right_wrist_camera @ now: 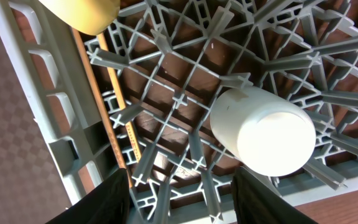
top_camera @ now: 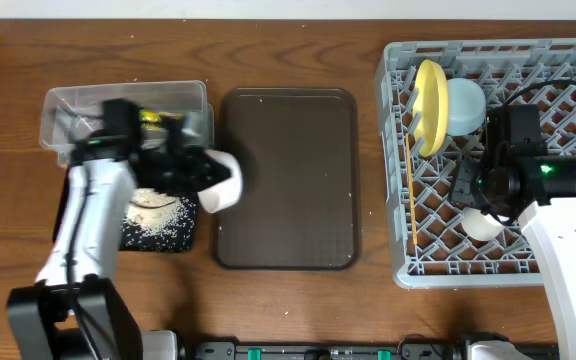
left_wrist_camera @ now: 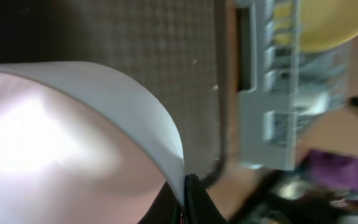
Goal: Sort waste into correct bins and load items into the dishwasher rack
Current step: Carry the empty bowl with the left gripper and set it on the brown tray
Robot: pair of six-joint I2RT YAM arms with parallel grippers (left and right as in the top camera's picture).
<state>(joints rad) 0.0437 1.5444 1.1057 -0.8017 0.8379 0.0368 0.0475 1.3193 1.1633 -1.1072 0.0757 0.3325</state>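
My left gripper (top_camera: 204,172) is shut on the rim of the white bowl (top_camera: 221,182), holding it tilted between the black tray (top_camera: 158,240) and the brown tray. In the left wrist view the white bowl (left_wrist_camera: 73,137) fills the lower left of the frame, with the gripper (left_wrist_camera: 188,202) pinching its edge. White crumbs (top_camera: 160,218) lie on the black tray. The clear tub (top_camera: 78,105) holds the yellow-green wrapper (top_camera: 151,118). The dishwasher rack (top_camera: 568,60) holds the yellow plate (top_camera: 430,105), light blue bowl (top_camera: 466,105), chopsticks (top_camera: 411,200) and white cup (top_camera: 483,222). My right gripper (right_wrist_camera: 179,186) hangs open above the rack floor, the cup (right_wrist_camera: 269,134) just beside it.
The large brown serving tray (top_camera: 288,180) lies between the bins and the rack, with a few crumbs on it. The left arm's body covers part of the black tray and the tub. The rack's grey wall (right_wrist_camera: 48,118) and pegs surround the right gripper.
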